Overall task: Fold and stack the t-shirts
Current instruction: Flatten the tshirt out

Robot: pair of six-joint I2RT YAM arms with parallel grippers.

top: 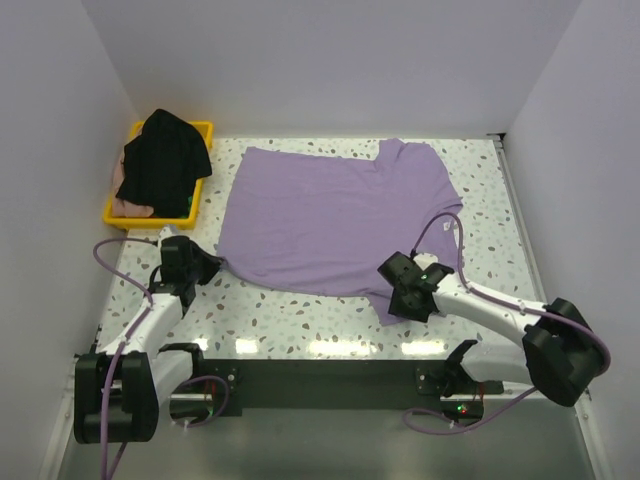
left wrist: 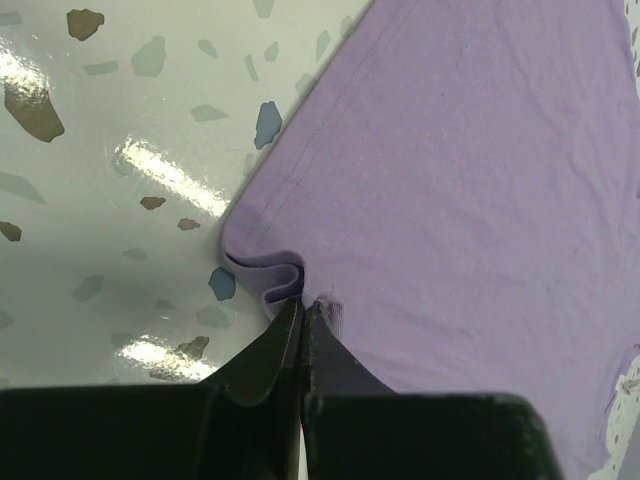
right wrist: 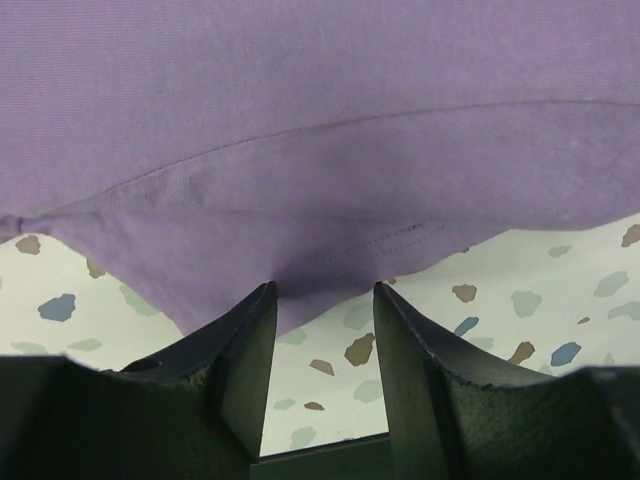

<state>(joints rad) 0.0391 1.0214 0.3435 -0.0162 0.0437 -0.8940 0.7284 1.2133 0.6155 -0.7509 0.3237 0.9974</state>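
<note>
Pinching the near-left corner of the lavender t-shirt point(top: 330, 225), lying spread on the worktop point(top: 300, 315), in the clamped left tool point(left wrist: 302, 305), and straddling its near-right edge with the parted right tool point(right wrist: 322, 295), likely readying a fold.

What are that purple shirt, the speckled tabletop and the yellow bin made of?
Purple shirt: soft matte knit cloth, probably cotton; stitched hem, wrinkles.
Tabletop: hard, glossy, terrazzo-patterned, possibly laminate; lamps reflect in it.
Yellow bin: smooth, likely moulded plastic; thin rigid rim.
</note>
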